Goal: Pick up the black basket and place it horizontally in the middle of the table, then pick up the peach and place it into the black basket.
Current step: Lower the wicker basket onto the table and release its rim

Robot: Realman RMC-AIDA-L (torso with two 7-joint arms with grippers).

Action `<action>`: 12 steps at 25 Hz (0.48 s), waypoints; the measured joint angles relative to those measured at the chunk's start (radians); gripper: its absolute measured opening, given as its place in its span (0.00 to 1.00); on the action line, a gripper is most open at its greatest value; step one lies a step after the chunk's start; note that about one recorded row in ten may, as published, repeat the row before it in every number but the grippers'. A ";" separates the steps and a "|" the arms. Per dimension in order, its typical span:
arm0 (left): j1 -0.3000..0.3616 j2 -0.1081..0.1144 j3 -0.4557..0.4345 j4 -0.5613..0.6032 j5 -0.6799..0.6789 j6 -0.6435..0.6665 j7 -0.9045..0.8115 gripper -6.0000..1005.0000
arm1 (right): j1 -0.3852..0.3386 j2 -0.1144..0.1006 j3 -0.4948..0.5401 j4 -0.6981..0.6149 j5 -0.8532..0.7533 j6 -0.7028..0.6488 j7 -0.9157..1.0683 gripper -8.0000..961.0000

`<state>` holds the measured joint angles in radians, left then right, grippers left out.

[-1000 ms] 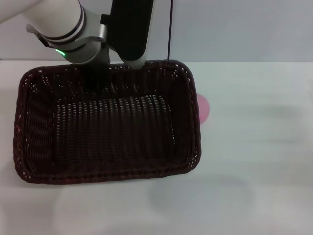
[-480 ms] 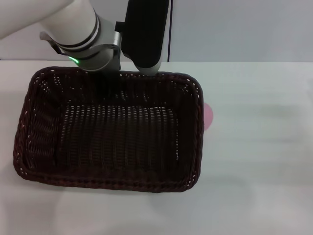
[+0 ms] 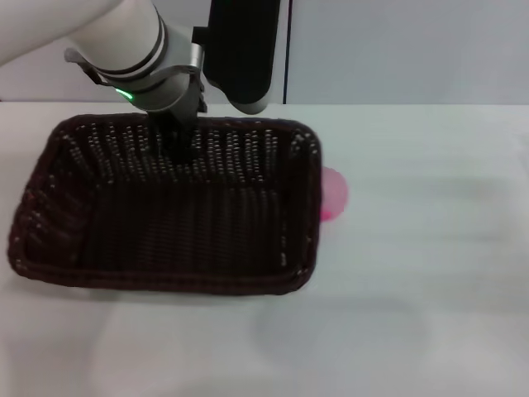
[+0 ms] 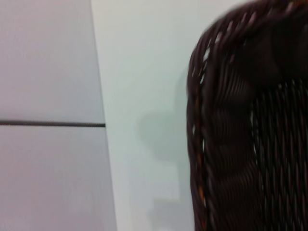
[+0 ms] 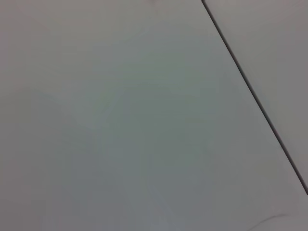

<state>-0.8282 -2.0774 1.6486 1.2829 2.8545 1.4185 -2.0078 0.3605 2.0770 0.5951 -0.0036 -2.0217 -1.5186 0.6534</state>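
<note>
At the far rim of the black basket, the left gripper releases the woven wall.

Its fingers open at that far wall, the basket spreading toward the camera over the table. Touching the basket's right side, the peach lies half hidden.

Even, soft light is seen throughout; the black basket is motion-blurred (most in the left wrist view), faintly shadowed.
</note>
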 joint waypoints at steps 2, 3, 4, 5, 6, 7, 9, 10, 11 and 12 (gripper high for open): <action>0.000 0.001 -0.003 -0.004 0.014 -0.008 -0.004 0.60 | -0.002 0.000 0.000 0.000 0.000 0.000 0.000 0.73; 0.001 0.001 -0.004 -0.005 0.018 -0.012 -0.004 0.64 | -0.002 0.000 0.000 0.000 0.000 0.000 0.000 0.73; 0.003 0.001 -0.007 -0.005 0.021 -0.015 -0.005 0.64 | -0.003 0.000 0.000 0.000 0.000 0.000 0.000 0.73; 0.005 0.002 -0.012 -0.002 0.024 -0.017 -0.005 0.65 | -0.003 0.000 0.000 0.000 0.000 0.000 0.000 0.73; 0.013 0.003 -0.029 0.017 0.019 -0.017 -0.006 0.65 | -0.004 0.000 0.000 0.001 0.000 0.000 0.000 0.73; 0.013 0.003 -0.029 0.017 0.019 -0.017 -0.006 0.66 | -0.004 0.000 0.000 0.001 0.000 0.000 0.000 0.73; 0.026 0.004 -0.064 0.057 -0.002 -0.010 -0.006 0.67 | -0.005 0.000 0.000 0.001 0.000 0.000 0.000 0.73; 0.031 0.005 -0.084 0.076 -0.016 -0.003 -0.006 0.67 | -0.005 0.000 0.000 0.001 0.000 -0.001 0.000 0.73; 0.039 0.005 -0.112 0.102 -0.040 0.006 -0.006 0.68 | -0.005 0.000 0.000 0.001 0.000 -0.001 0.000 0.73; 0.051 0.007 -0.153 0.134 -0.073 0.017 -0.005 0.68 | -0.005 0.000 0.000 0.001 0.000 -0.003 0.000 0.73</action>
<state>-0.7776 -2.0707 1.4959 1.4170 2.7816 1.4352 -2.0125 0.3551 2.0770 0.5952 -0.0030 -2.0219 -1.5215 0.6535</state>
